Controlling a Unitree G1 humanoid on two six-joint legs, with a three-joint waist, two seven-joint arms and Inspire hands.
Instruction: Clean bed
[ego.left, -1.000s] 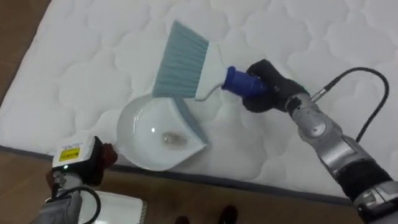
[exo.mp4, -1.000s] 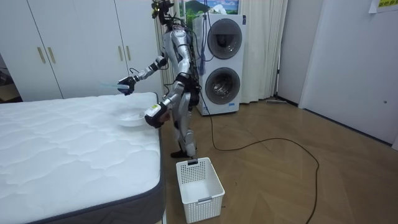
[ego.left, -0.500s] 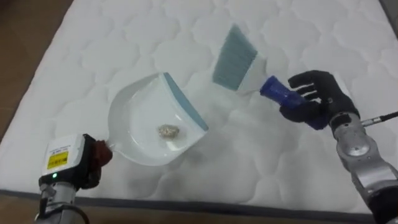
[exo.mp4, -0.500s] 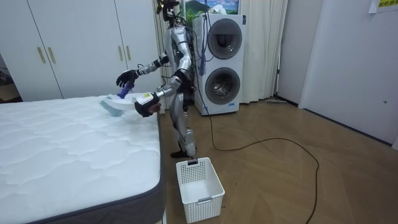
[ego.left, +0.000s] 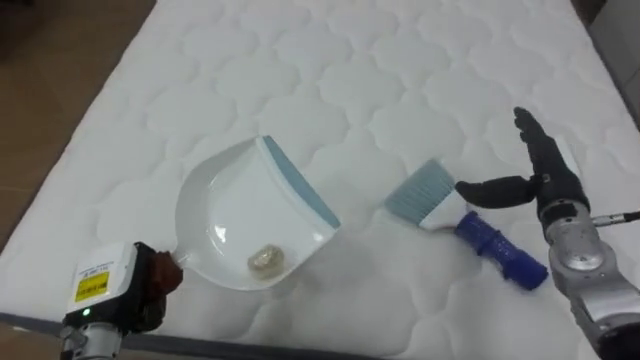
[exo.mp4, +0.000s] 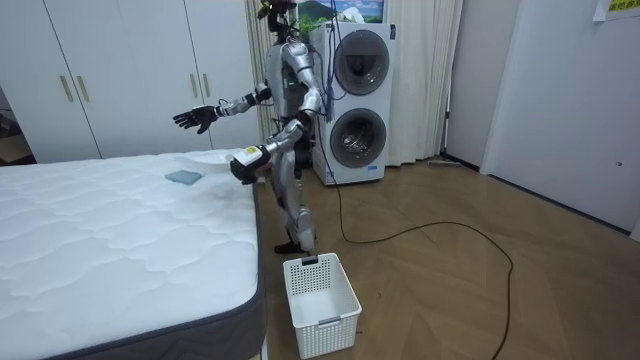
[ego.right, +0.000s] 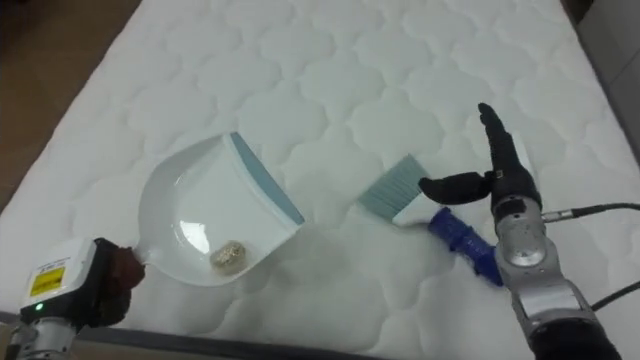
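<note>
Crumb (ego.left: 265, 261): small pale lump, lying in pan (ego.left: 240, 215), toward handle end.
Pan: white w/ blue lip; over near edge of bed (ego.left: 330, 80); handle end in L hand (ego.left: 150, 285).
L hand: curled on pan handle, gripping it.
Brush (ego.left: 462, 226): flat on bed, right of pan, apart from it; bristles toward pan, blue handle toward robot's right.
R hand (ego.left: 545, 180): fingers straight and spread, holds nothing; raised well above brush; not touching it.
Basket (exo.mp4: 320, 290): white, on floor by bed corner, near robot's feet.
Step (est.): sweep complete, crumb collected; disposal pending.
Next (est.): keep pan level, lip up, so crumb can't roll out; turn to basket; tip pan over it.
</note>
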